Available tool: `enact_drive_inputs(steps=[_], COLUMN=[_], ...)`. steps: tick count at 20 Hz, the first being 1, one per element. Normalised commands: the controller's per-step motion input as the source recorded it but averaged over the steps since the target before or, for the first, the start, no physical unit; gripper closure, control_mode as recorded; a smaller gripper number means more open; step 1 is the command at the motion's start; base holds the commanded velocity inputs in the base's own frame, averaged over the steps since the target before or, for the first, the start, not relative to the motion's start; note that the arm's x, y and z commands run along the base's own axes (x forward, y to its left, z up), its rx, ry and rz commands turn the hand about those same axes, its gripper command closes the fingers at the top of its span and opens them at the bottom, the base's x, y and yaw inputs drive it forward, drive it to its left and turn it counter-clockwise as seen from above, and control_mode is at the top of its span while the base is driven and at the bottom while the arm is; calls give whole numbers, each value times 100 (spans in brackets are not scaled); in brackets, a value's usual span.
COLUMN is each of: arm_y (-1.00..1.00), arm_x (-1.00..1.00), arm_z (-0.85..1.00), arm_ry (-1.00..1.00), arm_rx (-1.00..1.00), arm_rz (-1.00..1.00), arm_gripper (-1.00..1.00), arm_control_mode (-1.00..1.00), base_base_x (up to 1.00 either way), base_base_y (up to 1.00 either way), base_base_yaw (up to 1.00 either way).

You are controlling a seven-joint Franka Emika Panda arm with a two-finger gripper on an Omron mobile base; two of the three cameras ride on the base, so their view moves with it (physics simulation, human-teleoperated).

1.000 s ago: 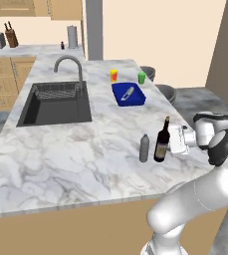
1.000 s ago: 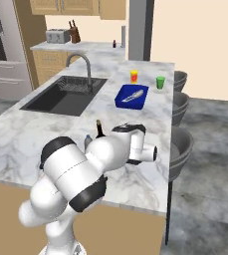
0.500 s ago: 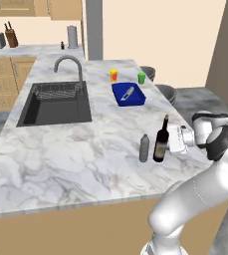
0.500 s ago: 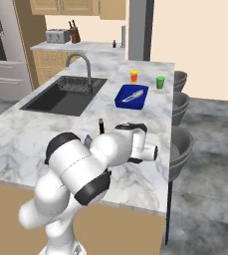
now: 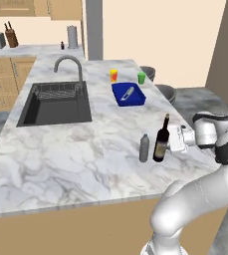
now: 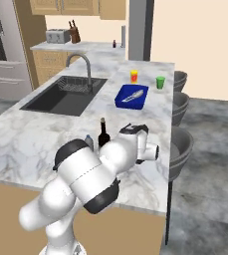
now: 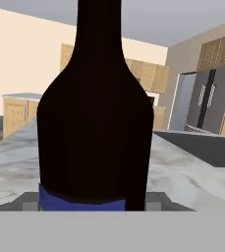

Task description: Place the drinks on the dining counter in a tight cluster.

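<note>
The tall dark wine bottle (image 5: 161, 142) stands upright near the right edge of the marble dining counter (image 5: 60, 149). My gripper (image 5: 169, 140) reaches in from the right and is shut on its lower body. In the hand view the wine bottle (image 7: 94, 113) sits between my fingertips (image 7: 30, 202). A small grey bottle (image 5: 144, 148) stands just left of the wine bottle, a narrow gap apart. From the right base view the wine bottle (image 6: 103, 135) and grey bottle (image 6: 88, 142) rise just behind my arm. A tiny dark-capped bottle (image 5: 62, 46) stands on the back counter.
A blue tray (image 5: 128, 94) holding a utensil lies further back, with a yellow cup (image 5: 114, 75) and a green cup (image 5: 141, 77) behind it. The black sink (image 5: 56, 102) and its faucet (image 5: 68, 64) are at the left. Stools (image 5: 165, 92) line the counter's right side.
The wine bottle and my gripper have barely shifted. My elbow has swung slightly outward to the right.
</note>
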Motion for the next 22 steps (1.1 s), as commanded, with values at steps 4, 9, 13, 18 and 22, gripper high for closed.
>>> enact_drive_inputs(steps=[4, 9, 13, 18, 22], arm_y=[0, 0, 0, 0, -9], arm_x=[0, 0, 0, -1, 0], arm_z=[0, 0, 0, 0, 0], arm_ry=[0, 0, 0, 0, 0], arm_rx=[0, 0, 0, 0, 0], arm_rz=[0, 0, 0, 0, 0], arm_gripper=[-100, -100, -100, -100, -100], arm_control_mode=[-100, -100, -100, -100, -100], base_base_x=[0, 0, 0, 0, 0], base_base_y=[0, 0, 0, 0, 0], base_base_yaw=[0, 0, 0, 0, 0])
